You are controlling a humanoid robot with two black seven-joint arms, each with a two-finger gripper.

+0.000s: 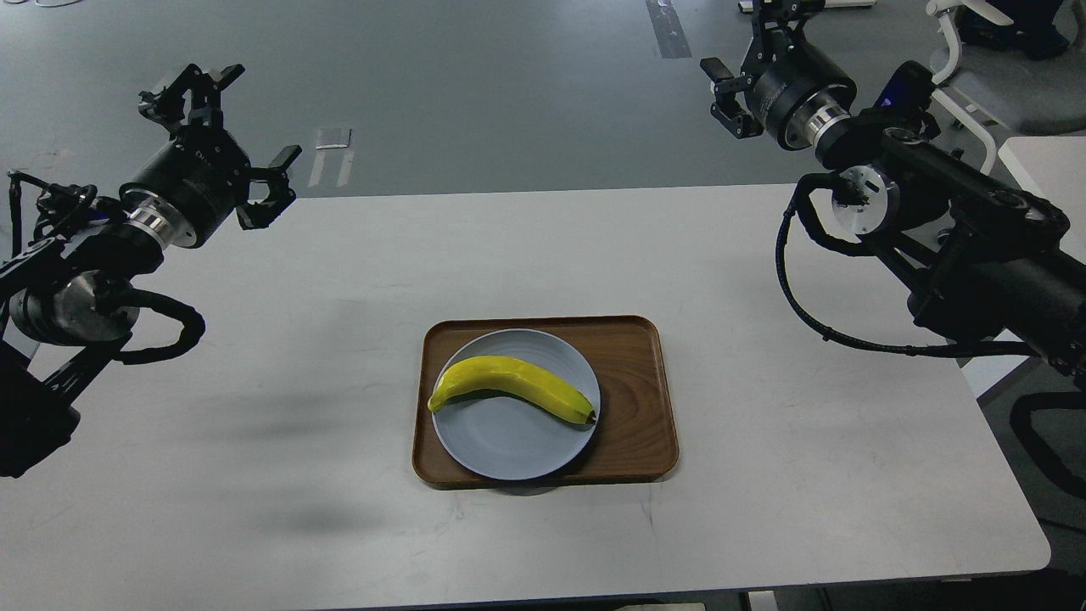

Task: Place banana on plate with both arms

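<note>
Resting nearest on the white table (254, 441), the wooden tray (636, 399) is holding the plate (509, 441), and the banana (509, 383) is lying across it. Going left to right, the left gripper (222, 140) is hovering with fingers spread; the right gripper (751, 64) is hanging likewise, fingers apart.
</note>
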